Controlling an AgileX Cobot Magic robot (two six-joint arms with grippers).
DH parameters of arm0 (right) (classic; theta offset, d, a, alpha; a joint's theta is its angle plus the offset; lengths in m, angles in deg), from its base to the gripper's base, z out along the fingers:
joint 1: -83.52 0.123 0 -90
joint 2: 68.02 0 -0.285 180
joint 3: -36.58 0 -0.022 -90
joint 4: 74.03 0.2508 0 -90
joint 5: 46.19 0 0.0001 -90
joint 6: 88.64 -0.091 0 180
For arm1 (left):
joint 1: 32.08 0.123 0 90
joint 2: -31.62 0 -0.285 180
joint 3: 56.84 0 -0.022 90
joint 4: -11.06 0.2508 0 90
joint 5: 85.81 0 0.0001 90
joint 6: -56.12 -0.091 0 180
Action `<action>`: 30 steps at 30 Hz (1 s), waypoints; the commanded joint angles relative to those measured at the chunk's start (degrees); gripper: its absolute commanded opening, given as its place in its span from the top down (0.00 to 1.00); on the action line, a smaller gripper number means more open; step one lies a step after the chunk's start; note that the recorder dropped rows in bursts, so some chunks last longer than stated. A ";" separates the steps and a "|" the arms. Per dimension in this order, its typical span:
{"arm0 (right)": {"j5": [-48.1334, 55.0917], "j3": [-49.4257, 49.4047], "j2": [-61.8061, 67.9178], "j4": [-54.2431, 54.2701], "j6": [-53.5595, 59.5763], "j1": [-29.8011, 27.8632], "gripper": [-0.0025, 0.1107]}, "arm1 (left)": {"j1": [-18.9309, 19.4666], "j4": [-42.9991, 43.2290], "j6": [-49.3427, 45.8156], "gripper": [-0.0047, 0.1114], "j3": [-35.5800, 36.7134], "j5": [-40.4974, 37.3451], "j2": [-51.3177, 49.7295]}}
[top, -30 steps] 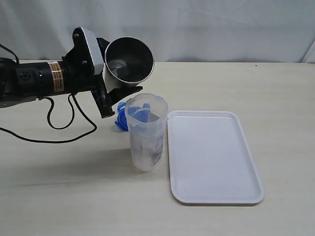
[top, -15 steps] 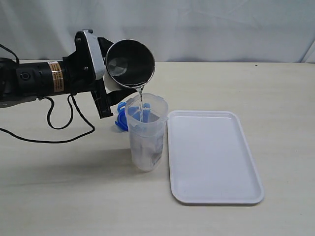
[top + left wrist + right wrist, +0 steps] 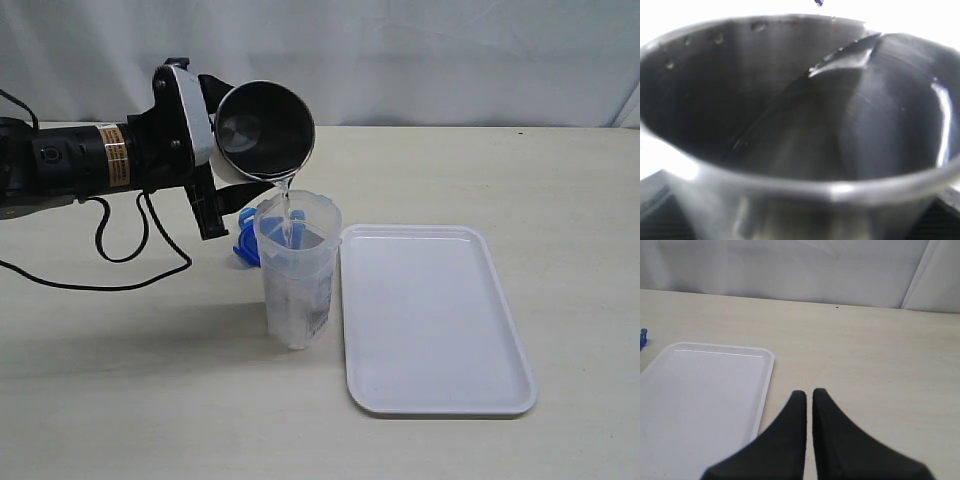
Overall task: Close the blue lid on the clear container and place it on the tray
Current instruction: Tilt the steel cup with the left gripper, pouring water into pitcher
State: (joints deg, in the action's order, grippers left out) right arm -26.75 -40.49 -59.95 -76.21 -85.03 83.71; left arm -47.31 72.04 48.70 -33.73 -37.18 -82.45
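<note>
The left arm (image 3: 75, 160) is stretched out level from the left edge of the exterior view, with its wrist rolled so that the left gripper (image 3: 243, 135) is laid on its side. Its jaws are spread wide and clamped against opposite sides of the steel tumbler (image 3: 265, 125), which is thereby held tilted in the air, and the black ribbed pads (image 3: 655, 212) are seen at either side of it in the left wrist view. The right gripper (image 3: 809, 392) is shown only by its own wrist camera, where its two black tapered fingers (image 3: 790, 425) are brought together with nothing held between them
</note>
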 commanded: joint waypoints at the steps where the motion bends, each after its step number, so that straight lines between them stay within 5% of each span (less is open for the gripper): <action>1: 0.09 -0.14 -0.29 0.03 0.04 -0.36 0.94 | -0.18 -3.16 -1.73 0.96 -0.93 4.18 1.06; 30: 0.09 -0.14 -0.29 0.03 0.04 -0.36 0.94 | -0.18 -3.16 -4.81 0.96 -0.93 3.94 1.06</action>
State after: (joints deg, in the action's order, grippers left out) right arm -26.75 -40.49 -59.95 -76.21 -85.03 83.71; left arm -47.31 71.68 44.93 -33.73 -37.18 -82.45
